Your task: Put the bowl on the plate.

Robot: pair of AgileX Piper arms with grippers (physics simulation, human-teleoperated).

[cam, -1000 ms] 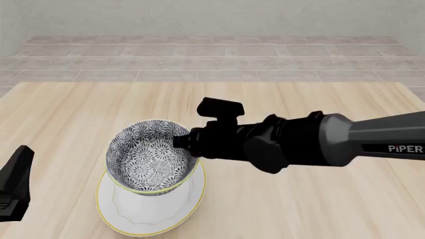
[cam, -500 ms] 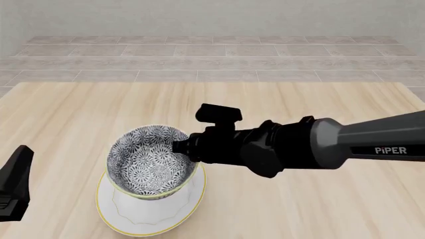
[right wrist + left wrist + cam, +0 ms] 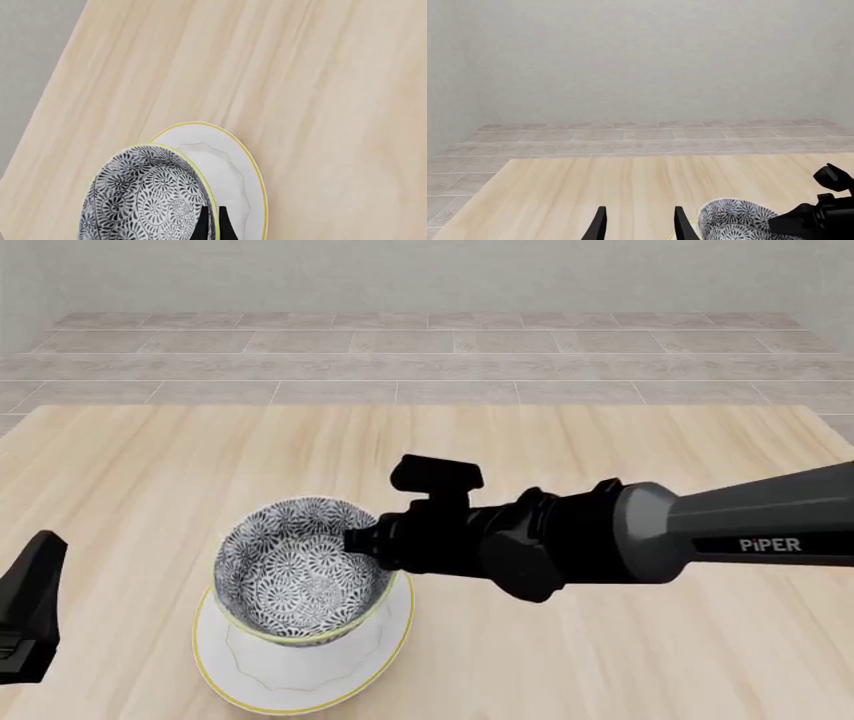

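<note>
The bowl [image 3: 296, 570], black-and-white flowered inside with a pale green rim, hangs low over the white yellow-rimmed plate [image 3: 254, 688] at the front left of the table. It tilts slightly, and I cannot tell whether its base touches the plate. My right gripper [image 3: 358, 540] is shut on the bowl's right rim. In the right wrist view its fingertips [image 3: 201, 227] pinch the rim of the bowl [image 3: 140, 200] beside the plate [image 3: 237, 170]. My left gripper [image 3: 640, 212] is open and holds nothing. It stays at the table's front left edge [image 3: 34, 605], left of the bowl [image 3: 730, 220].
The light wooden table [image 3: 601, 450] stretches behind and to the right of the plate. A tiled floor and a plain wall lie beyond its far edge. The right arm [image 3: 641, 535] crosses the table's middle from the right.
The right gripper has brought the bowl down and slightly nearer, closer onto the plate. The left gripper has not moved.
</note>
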